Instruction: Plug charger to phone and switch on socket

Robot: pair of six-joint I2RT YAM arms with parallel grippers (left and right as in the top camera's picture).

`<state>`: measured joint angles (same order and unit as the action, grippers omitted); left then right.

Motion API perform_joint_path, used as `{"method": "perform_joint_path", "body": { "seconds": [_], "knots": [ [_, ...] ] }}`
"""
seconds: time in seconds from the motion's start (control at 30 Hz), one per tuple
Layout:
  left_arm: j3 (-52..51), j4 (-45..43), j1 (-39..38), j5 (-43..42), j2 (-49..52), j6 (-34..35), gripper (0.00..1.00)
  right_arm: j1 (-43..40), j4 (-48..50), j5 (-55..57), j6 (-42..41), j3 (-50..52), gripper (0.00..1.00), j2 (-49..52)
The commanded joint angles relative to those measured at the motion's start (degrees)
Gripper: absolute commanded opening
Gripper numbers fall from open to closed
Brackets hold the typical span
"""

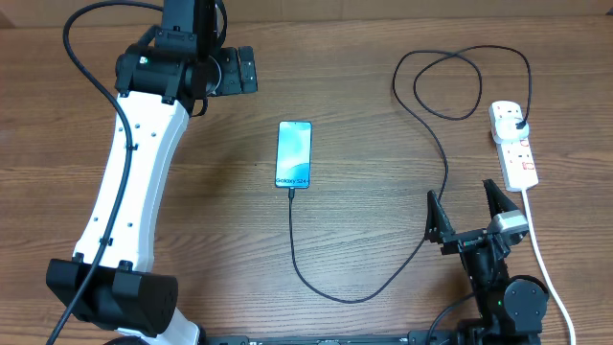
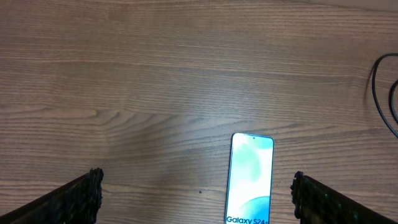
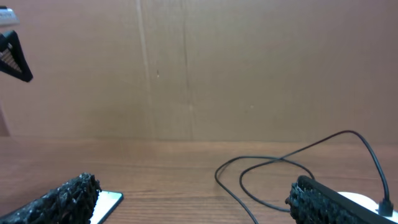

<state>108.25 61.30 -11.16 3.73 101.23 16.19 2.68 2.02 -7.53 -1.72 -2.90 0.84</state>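
Right tool [image 1: 461,195], ribbed black fingers [image 3: 65,198]

There is one wooden table [image 1: 364,57], one phone [image 1: 294,154], one thin black charger cable [image 1: 290,230], one white power strip [image 1: 520,163] with one thick white cord [image 1: 546,268], and two robot arms [image 1: 134,182], one at each side.

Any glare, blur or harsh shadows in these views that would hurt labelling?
Overhead: even light, soft shadows, no obvious glare on the phone. Left wrist: sharp, the phone's lettering legible. Right wrist: near fingers of the right claw slightly soft, socket bright, almost washed out.
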Motion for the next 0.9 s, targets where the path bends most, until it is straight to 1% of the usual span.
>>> {"method": "perform_joint_path", "body": {
  "seconds": [0.0, 0.17, 0.33, 0.43, 0.47, 0.87],
  "knots": [
    [-0.20, -0.04, 0.31, 0.48, -0.09, 0.57, 1.00, 0.26, 2.08, 1.07, 0.70, 2.03, 1.00, -0.68],
    [-0.20, -0.04, 0.31, 0.48, -0.09, 0.57, 1.00, 0.26, 0.28, 2.01, 0.72, 2.47, 1.00, -0.68],
    [-0.20, -0.04, 0.31, 0.48, -0.09, 0.57, 1.00, 0.26, -6.62, 2.21, 0.96, 2.45, 1.00, -0.68],
    [-0.20, -0.04, 0.31, 0.48, -0.09, 0.57, 1.00, 0.26, -6.62, 2.56, 5.84, 2.45, 1.00, -0.68],
    [-0.20, -0.04, 0.31, 0.48, -0.09, 0.57, 1.00, 0.26, -6.64, 2.64, 6.19, 2.45, 1.00, -0.68],
    [-0.20, -0.04, 0.31, 0.48, -0.09, 0.57, 1.00, 0.26, -6.86, 4.07, 4.57, 2.43, 1.00, -0.68]
  ]
}}
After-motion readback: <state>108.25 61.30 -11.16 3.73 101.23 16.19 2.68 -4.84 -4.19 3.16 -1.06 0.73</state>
